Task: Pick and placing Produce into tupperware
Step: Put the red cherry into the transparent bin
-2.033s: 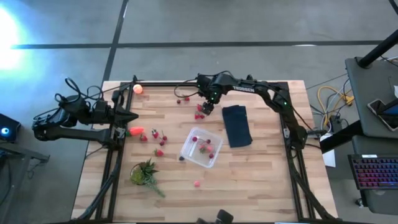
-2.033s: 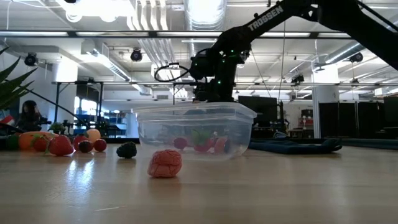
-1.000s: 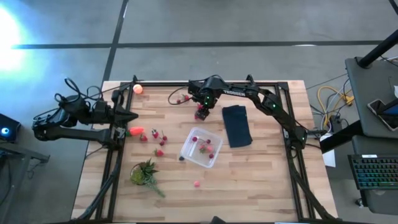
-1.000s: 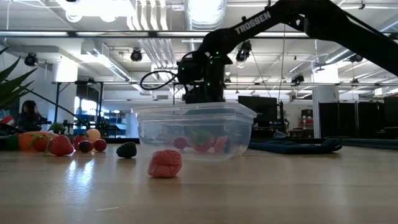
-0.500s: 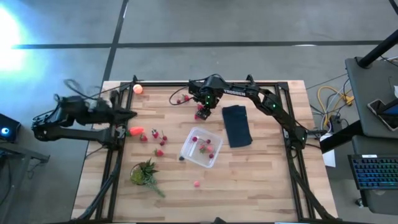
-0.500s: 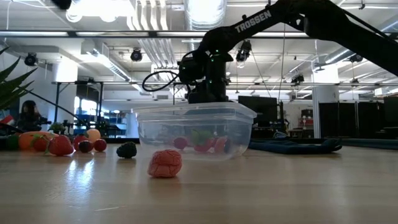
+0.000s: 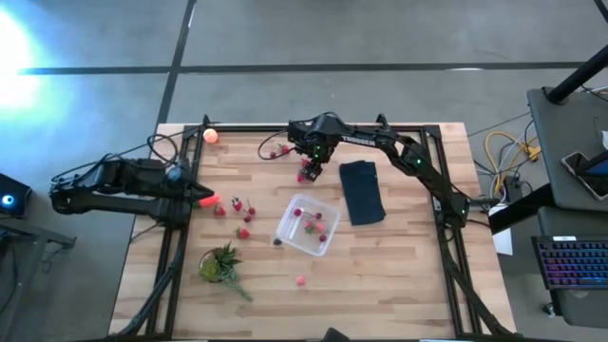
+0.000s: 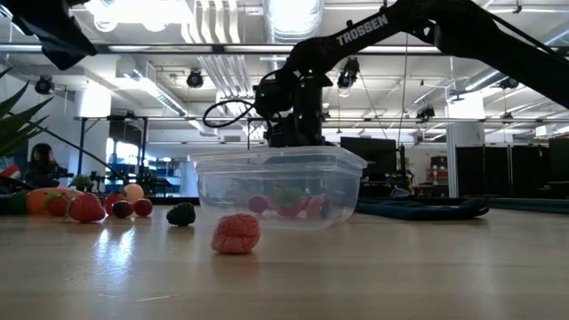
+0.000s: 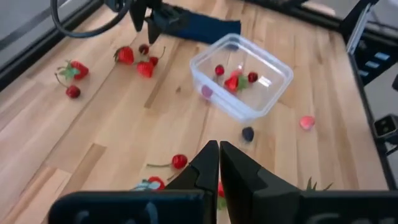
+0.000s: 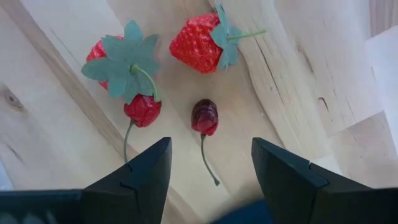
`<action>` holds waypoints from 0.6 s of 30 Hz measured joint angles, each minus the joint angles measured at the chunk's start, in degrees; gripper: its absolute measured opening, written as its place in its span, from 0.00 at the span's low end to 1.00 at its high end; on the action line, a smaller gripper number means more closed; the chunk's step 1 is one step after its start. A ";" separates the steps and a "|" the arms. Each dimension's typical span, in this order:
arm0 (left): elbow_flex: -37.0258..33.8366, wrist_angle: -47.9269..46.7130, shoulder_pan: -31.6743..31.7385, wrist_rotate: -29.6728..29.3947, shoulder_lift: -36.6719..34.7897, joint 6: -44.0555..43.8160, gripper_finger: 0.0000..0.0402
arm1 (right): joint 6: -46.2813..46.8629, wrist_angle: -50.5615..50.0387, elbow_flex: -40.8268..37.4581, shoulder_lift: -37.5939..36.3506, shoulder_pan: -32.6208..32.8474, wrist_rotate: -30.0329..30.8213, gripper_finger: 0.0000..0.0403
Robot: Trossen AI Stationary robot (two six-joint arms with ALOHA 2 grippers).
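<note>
My right gripper (image 10: 211, 163) stands open, pointing down over a dark cherry (image 10: 204, 116), a red cherry (image 10: 142, 110) and two strawberries (image 10: 199, 40) at the table's far middle (image 7: 305, 175); its fingers touch none of them. The clear tupperware (image 7: 309, 225) stands on the table's middle with a few red pieces inside (image 9: 235, 81). My left gripper (image 9: 218, 163) is shut and empty, tipped down above the table's left edge (image 7: 202, 199). Just beyond its tips lies the orange-red piece (image 7: 209, 201). A peach ball (image 7: 210, 135) rests at the far left corner.
More berries (image 7: 239, 211) lie left of the tupperware. A dark berry (image 7: 277, 241) and a pink one (image 7: 301, 280) lie on its near side. A green leafy bunch (image 7: 220, 266) sits near left, and a navy cloth (image 7: 361, 190) lies right of the tupperware.
My left gripper has come down and tipped from about level to slanting down toward the table, with a roll of the wrist; it stays shut. The produce and the tupperware lie where they were.
</note>
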 joint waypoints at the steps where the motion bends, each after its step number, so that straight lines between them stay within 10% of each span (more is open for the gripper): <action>1: 0.00 -0.42 0.00 -0.02 0.02 0.08 0.00 | 0.01 0.07 0.00 0.13 0.00 -0.30 0.53; 18: 0.00 -0.61 -0.02 -0.08 -0.02 0.27 0.00 | 0.65 2.56 -0.20 3.27 -1.80 -0.49 0.53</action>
